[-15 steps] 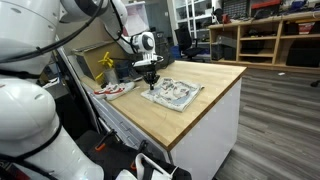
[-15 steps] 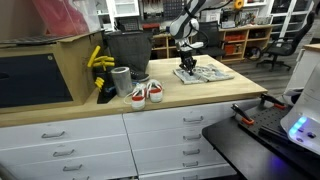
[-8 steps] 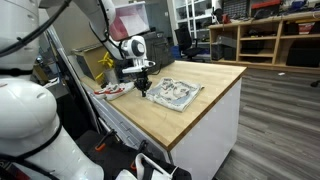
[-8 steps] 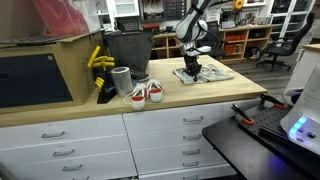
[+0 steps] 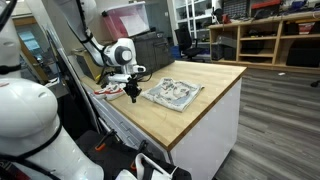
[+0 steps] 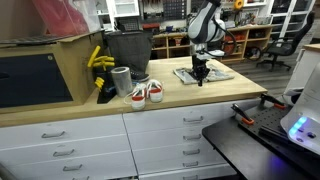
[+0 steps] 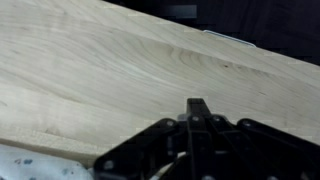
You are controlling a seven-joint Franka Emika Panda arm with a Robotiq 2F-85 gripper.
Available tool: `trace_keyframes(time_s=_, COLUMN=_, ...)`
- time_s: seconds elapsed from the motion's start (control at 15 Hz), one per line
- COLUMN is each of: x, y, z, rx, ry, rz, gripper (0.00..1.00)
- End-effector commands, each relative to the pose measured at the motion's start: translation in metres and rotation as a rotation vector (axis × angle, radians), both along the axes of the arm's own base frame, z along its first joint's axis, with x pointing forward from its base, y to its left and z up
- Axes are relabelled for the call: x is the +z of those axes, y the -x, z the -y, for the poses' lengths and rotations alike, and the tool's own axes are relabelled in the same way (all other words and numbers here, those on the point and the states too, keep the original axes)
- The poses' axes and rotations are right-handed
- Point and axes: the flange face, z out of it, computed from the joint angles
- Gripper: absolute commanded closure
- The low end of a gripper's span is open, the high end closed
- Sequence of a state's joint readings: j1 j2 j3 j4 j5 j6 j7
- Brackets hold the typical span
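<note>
A crumpled grey-and-white cloth lies on a pale wooden countertop in a workshop. The robot's gripper hangs just beside the cloth's edge, pointing straight down. Its fingers are clenched together, with nothing visible between them.

In the wrist view the closed fingertips sit over bare wood, and a sliver of the cloth shows at the lower left corner of that picture. Whether the tips touch the wood cannot be told.

In an exterior view the gripper is low over the counter, between the cloth and a pair of white sneakers with red trim. The sneakers are near the cloth but not touching it.

On the side of the sneakers away from the cloth stands a grey cup. A tall black bin stands behind it — both well apart from the cloth. A yellow object, too small to identify, sits past the bin, farthest from the cloth. White drawers run below the counter, under the cloth.
</note>
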State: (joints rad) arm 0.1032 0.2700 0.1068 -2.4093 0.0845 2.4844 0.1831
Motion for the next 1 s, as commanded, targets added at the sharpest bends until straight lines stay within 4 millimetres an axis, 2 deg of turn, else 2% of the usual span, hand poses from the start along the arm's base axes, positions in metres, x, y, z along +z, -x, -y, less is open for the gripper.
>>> trace_keyframes(time_s=0.0, x=0.031, y=0.007, z=0.005, rx=-0.094, ry=-0.037, rz=0.134, gripper=1.0)
trace_keyframes(time_s=0.2, x=0.032, y=-0.015, z=0.0, rx=-0.134, ry=-0.006, rz=0.21, gripper=1.0)
trace_keyframes(time_s=0.33, x=0.03, y=-0.022, z=-0.002, rx=-0.16, ry=0.018, rz=0.224, gripper=1.0)
trace_keyframes(time_s=0.53, x=0.016, y=-0.033, z=-0.009, rx=-0.193, ry=0.06, rz=0.25, gripper=1.0)
trace_keyframes(time_s=0.93, x=0.004, y=-0.065, z=-0.016, rx=-0.279, ry=0.101, rz=0.288, gripper=1.0)
